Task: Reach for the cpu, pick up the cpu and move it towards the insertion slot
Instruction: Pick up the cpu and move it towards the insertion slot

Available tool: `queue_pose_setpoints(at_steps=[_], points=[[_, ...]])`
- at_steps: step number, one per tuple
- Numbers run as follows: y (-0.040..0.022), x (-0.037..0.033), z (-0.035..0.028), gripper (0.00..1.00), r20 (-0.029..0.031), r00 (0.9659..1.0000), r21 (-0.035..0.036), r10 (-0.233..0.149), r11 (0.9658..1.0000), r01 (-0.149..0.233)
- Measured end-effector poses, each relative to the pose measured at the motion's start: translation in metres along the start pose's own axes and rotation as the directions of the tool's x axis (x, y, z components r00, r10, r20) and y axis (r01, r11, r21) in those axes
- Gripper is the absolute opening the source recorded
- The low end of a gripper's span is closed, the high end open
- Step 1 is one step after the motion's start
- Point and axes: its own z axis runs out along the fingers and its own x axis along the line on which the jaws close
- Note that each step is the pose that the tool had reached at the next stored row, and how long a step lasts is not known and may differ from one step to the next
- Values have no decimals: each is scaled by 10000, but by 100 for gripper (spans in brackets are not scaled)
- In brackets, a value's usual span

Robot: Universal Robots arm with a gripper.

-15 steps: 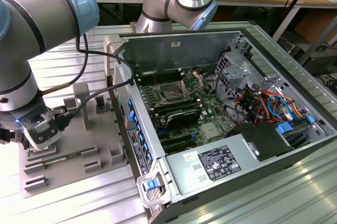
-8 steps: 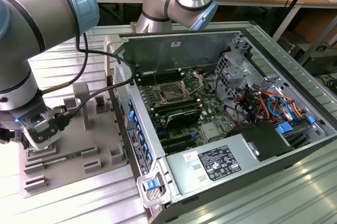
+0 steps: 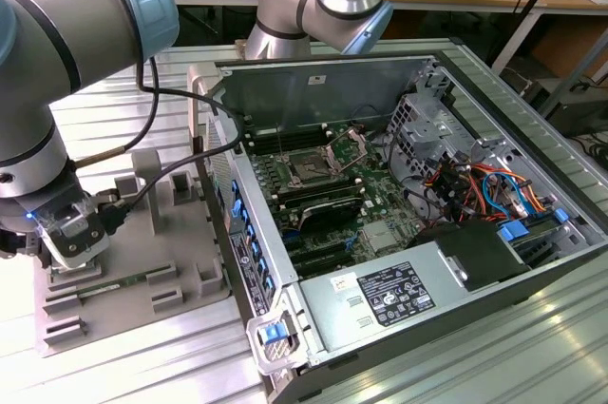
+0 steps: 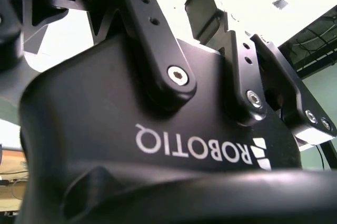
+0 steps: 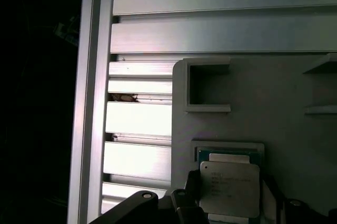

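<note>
At about eight o'clock in the exterior view, the gripper (image 3: 68,252) hangs low over a flat, matte grey tray (image 3: 152,242) with moulded blocks and pockets. The tray lies on a table (image 3: 114,109) of ribbed, bright aluminium bars.

In the first wrist view the cpu (image 5: 229,190) is a thin square chip with a brushed silver lid and a strip of green board along one edge. It sits in a shallow square nest (image 5: 196,146) of the tray, close to a hollow square pocket (image 5: 208,89). Black gripper metal lies just beside the chip on two opposite sides. It may be touching, and the gripper is part open.

In the second wrist view the gripper body is smooth matte black, with hinged links (image 4: 158,39) pinned by round silver screws (image 4: 178,75).

The slot (image 3: 309,169), a dark square in the green board, lies at about two o'clock from the gripper and well apart from it, inside the open steel case (image 3: 313,81). Its shiny bracket (image 3: 348,147) stands tilted up. A thin green stick (image 3: 114,285) stands on edge in holders on the tray near the gripper.
</note>
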Motion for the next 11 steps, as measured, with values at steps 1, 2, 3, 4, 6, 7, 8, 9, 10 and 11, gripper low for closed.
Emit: queue_pose_setpoints(at_steps=[1, 2, 3, 4, 6, 7, 8, 9, 10, 11], points=[[0, 0, -3, 55, 0, 10000, 0, 0, 10000, 0], [0, 0, -5, 55, 0, 10000, 0, 0, 10000, 0], [0, 0, -8, 55, 0, 10000, 0, 0, 10000, 0], [1, 0, -9, 55, 1, 10000, 0, 0, 10000, 0], [1, 0, -13, 55, 1, 10000, 0, 0, 10000, 0], [1, 0, -15, 55, 0, 10000, 0, 0, 10000, 0], [1, 0, -17, 55, 0, 10000, 0, 0, 10000, 0], [2, 0, -28, 55, 1, 10000, 0, 0, 10000, 0], [2, 0, -32, 55, 0, 10000, 0, 0, 10000, 0], [2, 0, -33, 55, 0, 10000, 0, 0, 10000, 0]])
